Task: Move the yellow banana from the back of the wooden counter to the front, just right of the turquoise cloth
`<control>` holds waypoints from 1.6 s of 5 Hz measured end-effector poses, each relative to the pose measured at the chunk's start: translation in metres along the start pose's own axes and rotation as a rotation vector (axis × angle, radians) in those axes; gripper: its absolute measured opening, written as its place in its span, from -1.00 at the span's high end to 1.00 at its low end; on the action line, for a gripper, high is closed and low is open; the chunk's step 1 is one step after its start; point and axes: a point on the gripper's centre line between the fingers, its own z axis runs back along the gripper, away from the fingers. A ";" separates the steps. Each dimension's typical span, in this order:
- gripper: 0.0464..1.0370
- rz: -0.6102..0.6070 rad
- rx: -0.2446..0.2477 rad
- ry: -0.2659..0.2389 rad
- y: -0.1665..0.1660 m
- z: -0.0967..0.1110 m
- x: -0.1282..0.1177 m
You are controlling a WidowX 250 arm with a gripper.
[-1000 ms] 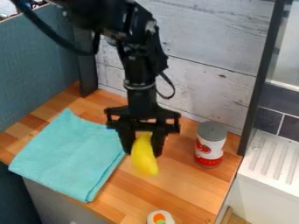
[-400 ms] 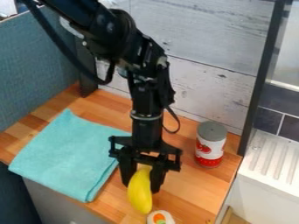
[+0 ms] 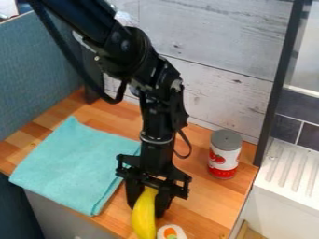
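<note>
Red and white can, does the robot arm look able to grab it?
Probably not: the tool holds the banana, though only bare counter seems to lie between it and the can.

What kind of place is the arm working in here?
It looks like a toy kitchen corner: a wooden counter with a folded teal cloth, a red-and-white can, and a white ribbed surface at the right, perhaps a sink's draining board.

A toy kitchen, shown by the wooden counter, dark wall tiles and ridged white drainboard.
</note>
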 end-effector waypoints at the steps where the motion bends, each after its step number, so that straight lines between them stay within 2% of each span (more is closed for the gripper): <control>1: -0.27 -0.017 -0.019 0.021 0.003 -0.004 0.004; 2: -0.72 -0.054 -0.043 0.056 0.001 -0.003 0.005; 3: -0.92 -0.060 -0.038 -0.007 0.005 0.005 0.006; 5: -0.92 -0.049 0.067 -0.009 0.010 0.074 -0.005; 6: -0.92 -0.069 0.121 0.027 0.008 0.096 -0.009; 7: -0.92 -0.141 0.190 0.060 0.013 0.114 -0.011; 8: -0.92 -0.188 0.159 0.081 0.016 0.097 -0.016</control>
